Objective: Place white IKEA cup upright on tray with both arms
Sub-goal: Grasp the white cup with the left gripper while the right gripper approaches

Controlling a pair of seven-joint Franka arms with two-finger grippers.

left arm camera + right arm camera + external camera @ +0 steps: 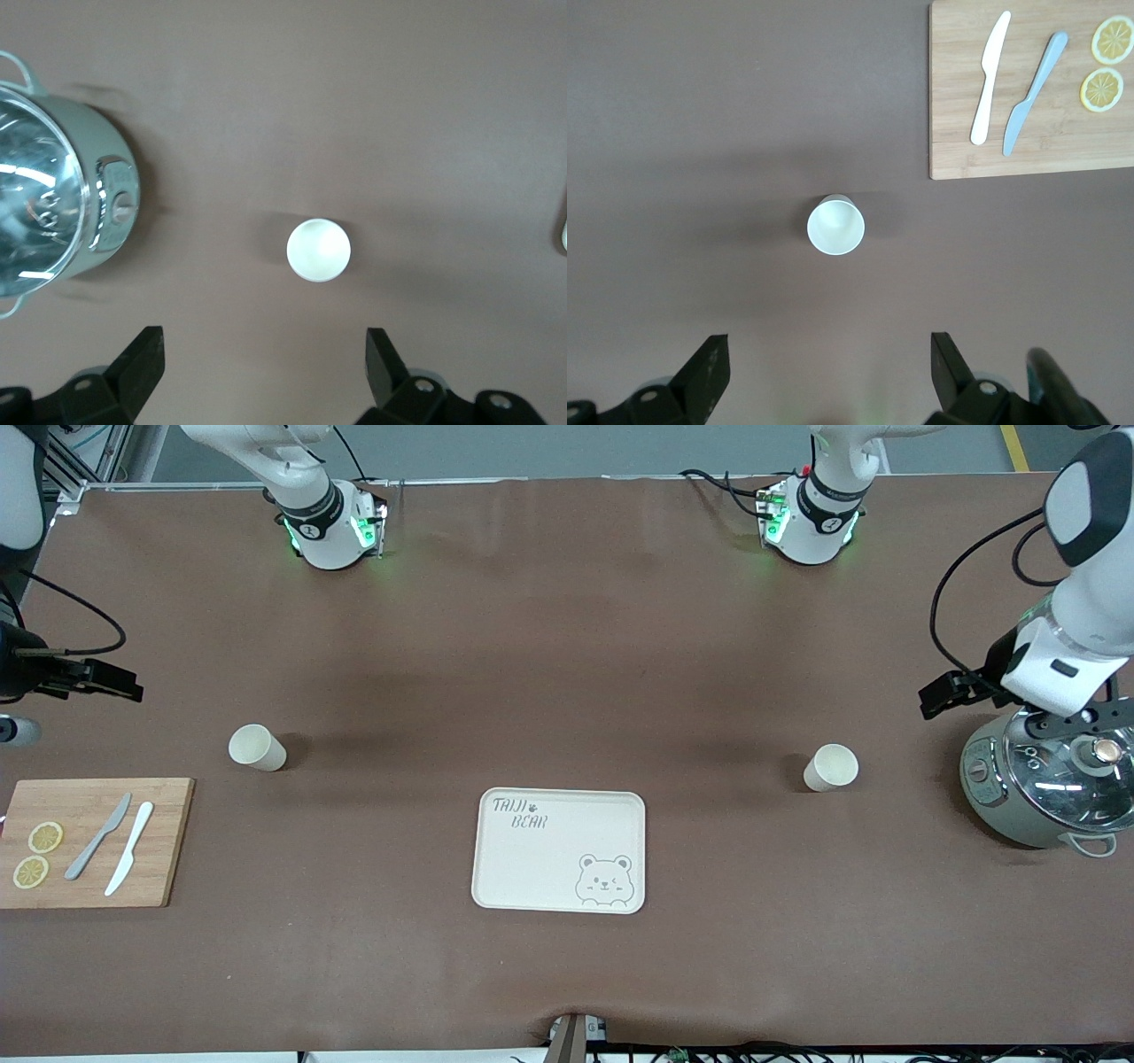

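Two white cups stand upright on the brown table. One cup (257, 747) is toward the right arm's end, the other cup (831, 767) toward the left arm's end. The cream tray (540, 859) with the bear drawing lies between them, nearer the front camera, with nothing on it. My left gripper (941, 695) hangs open and empty in the air beside its cup (318, 251); its gripper (264, 341) shows wide apart. My right gripper (106, 680) hangs open and empty beside its cup (835, 225); its gripper (830, 345) shows wide apart.
A wooden cutting board (168, 841) with two knives and two lemon slices lies at the right arm's end, also in the right wrist view (957, 106). A grey cooker with a glass lid (1036, 788) stands at the left arm's end, under the left arm.
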